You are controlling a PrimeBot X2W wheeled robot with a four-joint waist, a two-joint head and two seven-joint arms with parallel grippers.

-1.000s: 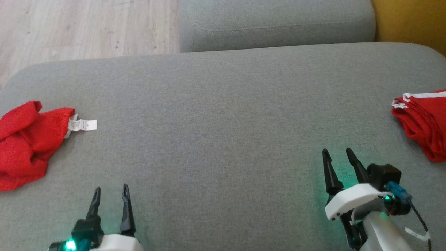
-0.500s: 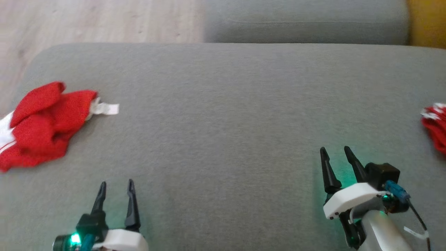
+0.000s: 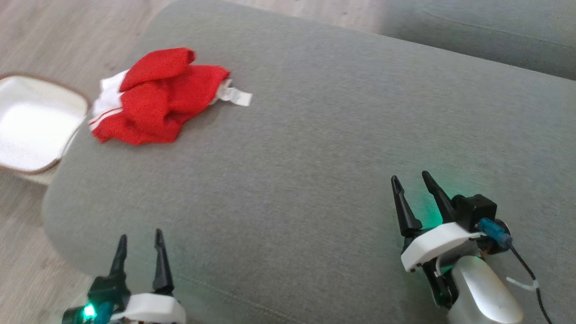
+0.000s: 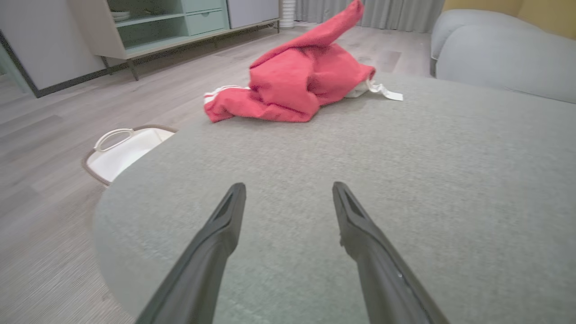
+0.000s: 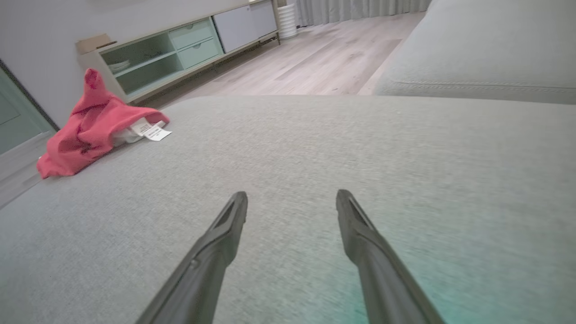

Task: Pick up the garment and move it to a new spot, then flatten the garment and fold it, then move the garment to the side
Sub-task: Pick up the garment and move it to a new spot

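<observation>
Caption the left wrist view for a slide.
Open left end effector above a grey cushion, facing a crumpled red garment near its edge; white basket on the floor.

Red garment (image 3: 155, 101) with white stripes — grey sofa (image 3: 315, 148), white basket (image 3: 27, 126) with brown rim.

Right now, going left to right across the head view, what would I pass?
basket → garment → tag → right gripper, open over the cushion.
</observation>
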